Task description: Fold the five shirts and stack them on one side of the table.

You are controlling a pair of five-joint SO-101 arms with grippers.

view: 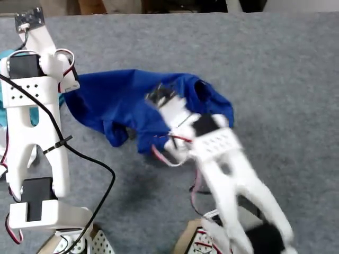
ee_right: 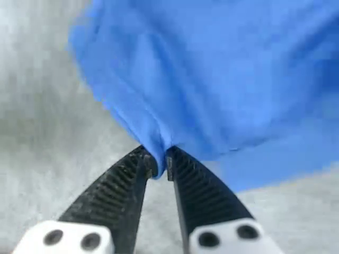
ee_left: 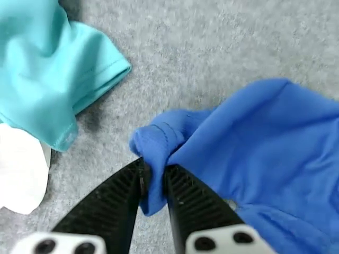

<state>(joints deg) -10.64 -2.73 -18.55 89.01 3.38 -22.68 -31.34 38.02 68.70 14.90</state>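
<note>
A crumpled blue shirt (view: 122, 106) lies across the middle of the grey table (view: 286, 74). At the shirt's left end, my left gripper (view: 68, 87) is shut on a bunched corner of it. The left wrist view shows the gripper (ee_left: 154, 177) with a fold of the blue shirt (ee_left: 265, 148) pinched between its black fingers. My right gripper (view: 157, 96) holds the shirt by an edge. In the right wrist view the gripper (ee_right: 159, 165) is shut on an edge of the blue shirt (ee_right: 212, 69), which hangs a little above the table.
A teal shirt (ee_left: 47, 69) lies at the table's left side beside a white shirt (ee_left: 18, 169). In the high view the teal shirt (view: 5, 108) peeks out behind the left arm. The arm bases and cables (view: 79, 233) take up the front edge. Bare table stretches to the right.
</note>
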